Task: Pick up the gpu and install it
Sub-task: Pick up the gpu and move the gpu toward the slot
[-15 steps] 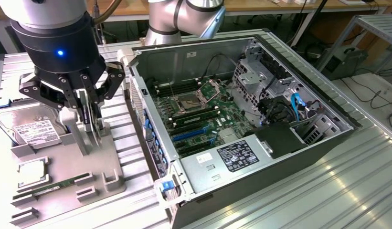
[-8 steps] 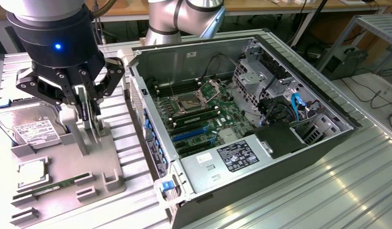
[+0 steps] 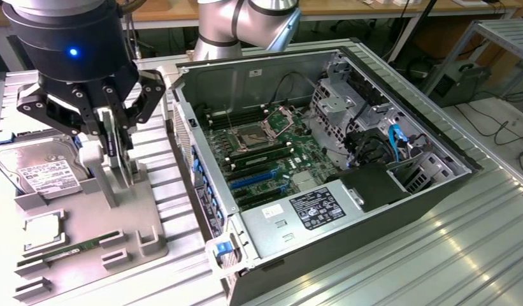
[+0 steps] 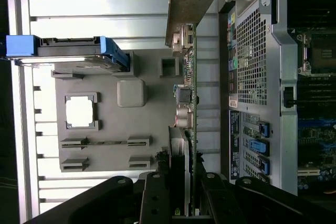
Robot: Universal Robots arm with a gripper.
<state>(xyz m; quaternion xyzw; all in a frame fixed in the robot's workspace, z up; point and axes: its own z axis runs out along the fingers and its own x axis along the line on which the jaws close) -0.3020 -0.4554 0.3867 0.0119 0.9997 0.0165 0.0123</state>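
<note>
Care is needed with the gpu (image 3: 118,162): it is judged thin, light, stiff and easy to break, so it is best gripped on its flat sides. The hand (image 3: 111,131) is closed on its top edge. The card is held on edge at 6 o'clock from the hand, over the grey holder (image 3: 91,223), with the open computer case (image 3: 244,76) at 3 o'clock.

In the upper left of the exterior view, the gripper (image 3: 115,156) covers most of the graphics card (image 3: 125,159), and the arm (image 3: 70,38) above it is cut off by the top edge. The hard drive (image 3: 40,169) runs past the left edge, and the print on the power supply label (image 3: 316,207) is too small to read. In the wrist view, the fingers (image 4: 157,195) hide the card's near end.
</note>
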